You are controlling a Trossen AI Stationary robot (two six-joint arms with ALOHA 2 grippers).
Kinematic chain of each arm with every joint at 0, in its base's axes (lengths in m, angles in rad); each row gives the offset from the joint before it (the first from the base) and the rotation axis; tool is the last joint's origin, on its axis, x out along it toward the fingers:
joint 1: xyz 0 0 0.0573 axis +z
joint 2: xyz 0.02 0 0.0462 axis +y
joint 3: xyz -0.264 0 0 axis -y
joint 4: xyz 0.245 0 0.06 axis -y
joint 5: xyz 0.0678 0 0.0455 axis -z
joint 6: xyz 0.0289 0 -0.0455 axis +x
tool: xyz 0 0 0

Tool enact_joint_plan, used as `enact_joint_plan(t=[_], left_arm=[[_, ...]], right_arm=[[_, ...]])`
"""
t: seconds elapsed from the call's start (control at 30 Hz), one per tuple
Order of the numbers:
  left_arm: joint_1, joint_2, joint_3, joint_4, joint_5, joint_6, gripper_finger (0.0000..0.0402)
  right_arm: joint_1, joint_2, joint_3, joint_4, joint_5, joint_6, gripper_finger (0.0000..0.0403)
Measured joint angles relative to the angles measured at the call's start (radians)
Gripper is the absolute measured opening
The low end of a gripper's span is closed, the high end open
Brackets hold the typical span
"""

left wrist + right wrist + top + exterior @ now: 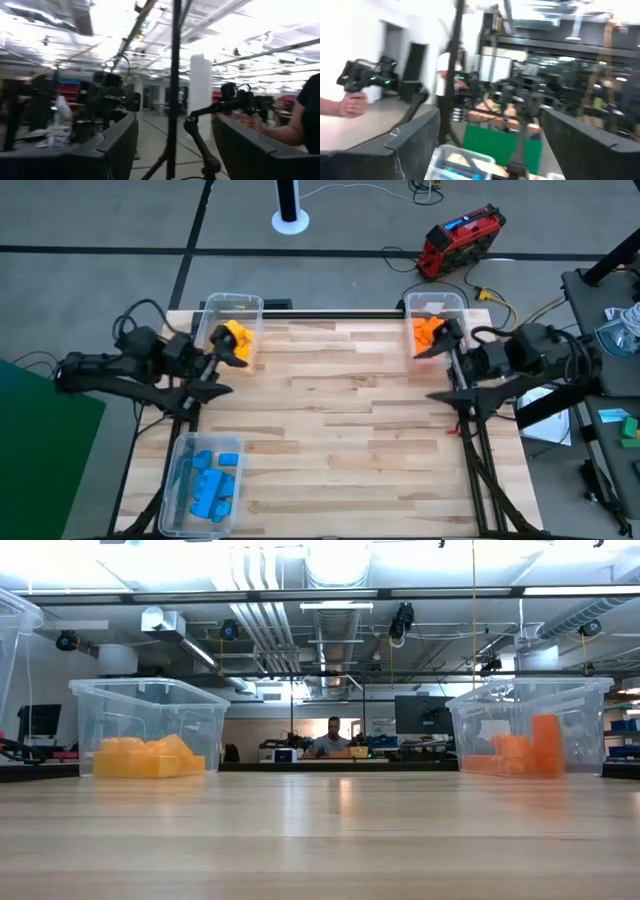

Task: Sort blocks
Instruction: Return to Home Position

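The blue blocks lie in the near bin at the left corner of the worktop, and no block shows loose on the wood, so the sorting looks done and only the retreat is left. Midway back the left arm and right arm reach in from the sides, left jaws and right jaws both wide and empty. Fold each arm back slowly, lifting first, so neither clips the far left bin of yellow blocks or the far right bin of orange blocks just beside it.
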Motion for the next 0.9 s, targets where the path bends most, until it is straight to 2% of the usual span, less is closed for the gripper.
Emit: enact_joint_plan(t=[0.07, 0.27, 0.43, 0.6, 0.77, 0.9], left_arm=[[0.001, -0.068, -0.048, -0.005, -0.031, 0.000, 0.0233], [0.000, -0.283, -0.167, -0.022, -0.055, 0.010, 0.0233], [0.000, -0.458, -0.263, -0.040, -0.172, -0.016, 0.0233], [0.000, -0.585, -0.372, -0.047, -0.210, -0.034, 0.0233], [0.000, -0.711, -0.477, -0.041, -0.320, -0.071, 0.0233], [0.000, -0.777, -0.544, -0.017, -0.326, -0.126, 0.0233]], right_arm=[[-0.016, -0.046, -0.037, 0.003, 0.029, 0.015, 0.0336], [-0.028, -0.181, -0.183, 0.058, 0.028, 0.023, 0.0324], [-0.029, -0.273, -0.309, 0.129, 0.028, 0.054, 0.0316], [-0.029, -0.339, -0.424, 0.191, 0.063, 0.071, 0.0307], [-0.029, -0.415, -0.533, 0.281, 0.081, 0.062, 0.0300], [-0.029, -0.492, -0.633, 0.343, 0.081, 0.063, 0.0297]])
